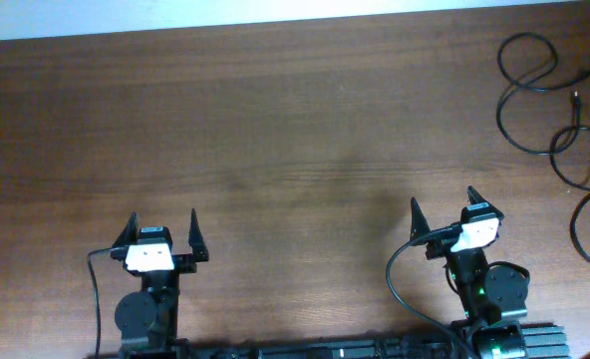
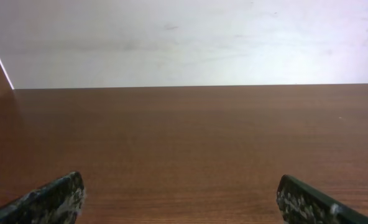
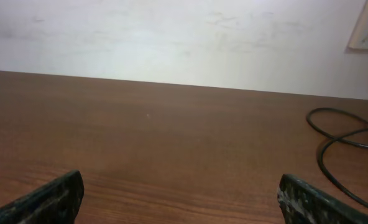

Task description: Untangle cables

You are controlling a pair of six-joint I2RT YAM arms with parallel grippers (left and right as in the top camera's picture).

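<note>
The right gripper (image 1: pixel 442 203) and the left gripper (image 1: pixel 162 225), which sits well to its left, both stand with jaws wide apart and empty above the table (image 1: pixel 275 140). The cables (image 1: pixel 555 141) lie untouched beyond the right gripper and to its right, well apart from it. Their loose loops cross in places, so I judge the untangling unfinished. I count two grippers and seemingly three cables, some cut off by the frame edge.

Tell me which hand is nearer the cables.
Right. The right hand is short of the cables and slightly to their left; the left hand is far off to their left.
</note>
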